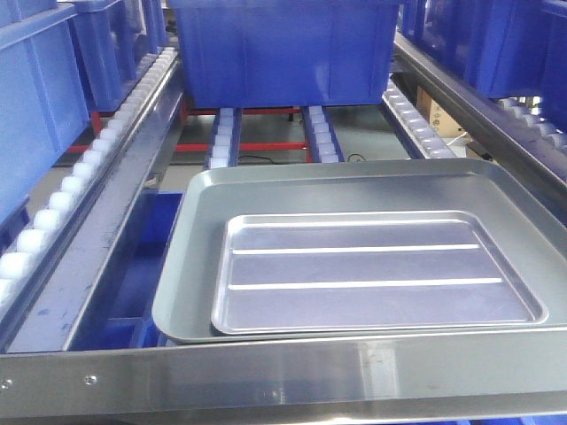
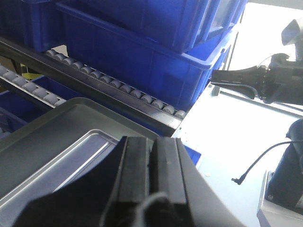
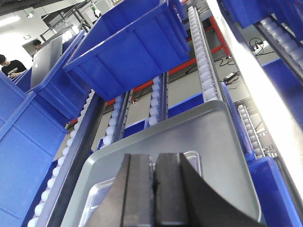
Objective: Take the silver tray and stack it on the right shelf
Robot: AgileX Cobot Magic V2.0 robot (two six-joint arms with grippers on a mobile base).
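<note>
Silver tray point(image 1: 376, 274): seen lying flat on the right shelf, its front edge just behind the shelf's front lip; two raised lengthwise ridges are shown across its floor.
Right shelf: a broad flat steel lip with small rivets is shown along the front edge; rails of white rollers point(image 1: 66, 190) are seen running back along the left and right edges and down the middle.
Blue bin point(image 1: 283, 53): placed on the roller rails at the back edge of the shelf, well apart from the tray.
Left gripper point(image 2: 151, 182): black fingers are seen pressed together with nothing between them, held above a corner of the silver tray; contact cannot be told.
Right gripper point(image 3: 152, 191): fingers are likewise closed on each other, empty, held over the tray.
</note>
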